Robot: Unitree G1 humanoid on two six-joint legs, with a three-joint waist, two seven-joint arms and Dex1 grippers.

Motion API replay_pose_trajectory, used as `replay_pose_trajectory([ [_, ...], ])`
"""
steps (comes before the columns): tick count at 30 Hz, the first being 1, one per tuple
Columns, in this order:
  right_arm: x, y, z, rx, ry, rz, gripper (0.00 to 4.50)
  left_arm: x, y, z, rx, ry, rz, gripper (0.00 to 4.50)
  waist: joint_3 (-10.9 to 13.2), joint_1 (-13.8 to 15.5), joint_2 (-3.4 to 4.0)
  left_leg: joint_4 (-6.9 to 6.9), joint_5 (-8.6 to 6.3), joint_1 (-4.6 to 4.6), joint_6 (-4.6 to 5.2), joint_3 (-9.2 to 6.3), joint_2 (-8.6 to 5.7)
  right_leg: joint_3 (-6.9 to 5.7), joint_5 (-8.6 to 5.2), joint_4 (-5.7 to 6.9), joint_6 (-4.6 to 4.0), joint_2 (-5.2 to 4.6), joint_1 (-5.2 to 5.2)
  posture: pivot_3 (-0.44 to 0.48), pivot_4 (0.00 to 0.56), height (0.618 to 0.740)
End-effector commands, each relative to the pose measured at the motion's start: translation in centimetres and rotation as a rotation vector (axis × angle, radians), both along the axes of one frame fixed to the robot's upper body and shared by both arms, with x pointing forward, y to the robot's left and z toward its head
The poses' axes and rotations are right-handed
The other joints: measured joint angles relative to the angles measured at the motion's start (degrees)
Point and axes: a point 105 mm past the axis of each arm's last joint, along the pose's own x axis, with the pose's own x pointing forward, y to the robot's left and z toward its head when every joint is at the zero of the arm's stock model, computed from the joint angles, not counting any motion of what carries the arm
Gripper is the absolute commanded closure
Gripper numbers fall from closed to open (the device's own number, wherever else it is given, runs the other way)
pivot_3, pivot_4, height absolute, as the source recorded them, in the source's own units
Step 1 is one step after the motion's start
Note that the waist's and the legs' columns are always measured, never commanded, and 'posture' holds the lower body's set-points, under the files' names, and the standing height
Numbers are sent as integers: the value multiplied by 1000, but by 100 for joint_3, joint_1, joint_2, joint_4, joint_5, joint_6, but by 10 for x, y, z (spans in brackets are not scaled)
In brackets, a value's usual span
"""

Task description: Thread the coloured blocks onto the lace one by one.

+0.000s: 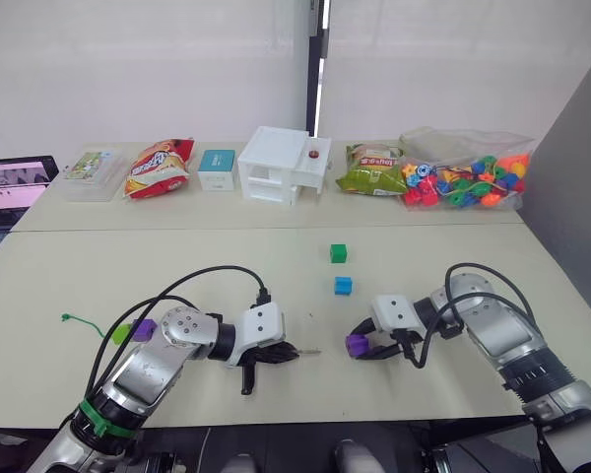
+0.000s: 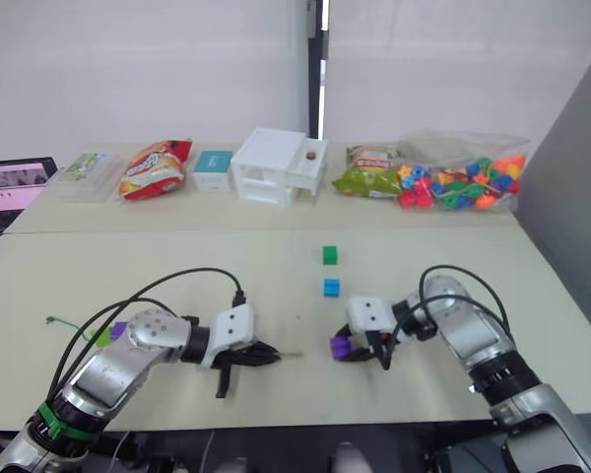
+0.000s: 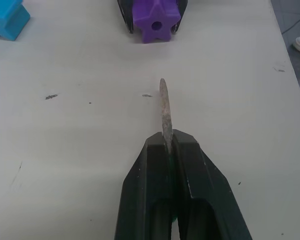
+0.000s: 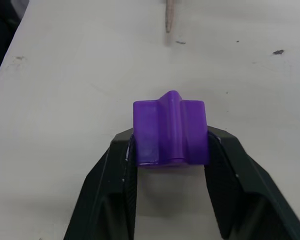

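- Beige table (image 1: 177,266) carries everything, with snack bags and a bag of beads (image 1: 468,182) along its far edge.
- Right gripper (image 1: 366,347) pinches a purple block (image 1: 357,344), its hole facing the other arm.
- Left gripper (image 1: 288,352) is pressed together on the lace (image 1: 84,321) just behind its grey tip (image 3: 164,107).
- Dark green block (image 1: 339,253) and blue block (image 1: 344,286) wait nearby.
- Judged step: threading this purple block; next, the tip must line up with the hole and slide in.

Two pale beige surfaces (image 1: 98,266) butted together across frame centre, white wall (image 1: 138,69) along top, dark vertical gap (image 1: 316,59) upper centre, grey partition (image 1: 571,187) right edge
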Motion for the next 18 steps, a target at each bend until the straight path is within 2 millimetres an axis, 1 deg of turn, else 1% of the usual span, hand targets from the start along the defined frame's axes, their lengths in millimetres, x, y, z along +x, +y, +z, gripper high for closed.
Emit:
replay_pose_trajectory([
  [1,0,7,14,62,-9,-51,3145,0,-7,13,-25,-37,-21,4500,0,5,0,0,0,0,0,0,-1,0,0,1,0,0,0,0,150,740],
  [4,-5,13,15,71,17,-78,3145,3,-12,15,-20,-50,-21,4500,0,12,0,1,0,-1,0,-2,-1,0,0,3,0,0,0,0,150,740],
  [7,-14,21,2,64,31,-107,3145,5,-18,15,-12,-62,-32,4500,0,19,0,2,0,-1,0,-3,-2,-1,0,3,0,0,1,0,150,740],
  [11,-15,22,-5,58,36,-140,3145,4,-22,13,-12,-49,-47,4500,0,-7,0,2,0,1,0,-2,-2,0,0,2,0,1,1,0,150,740],
  [18,-16,21,-5,51,46,-154,3145,7,-23,6,4,-43,-42,4500,0,-3,0,3,0,4,0,-3,-1,0,0,4,0,3,3,0,150,740],
])
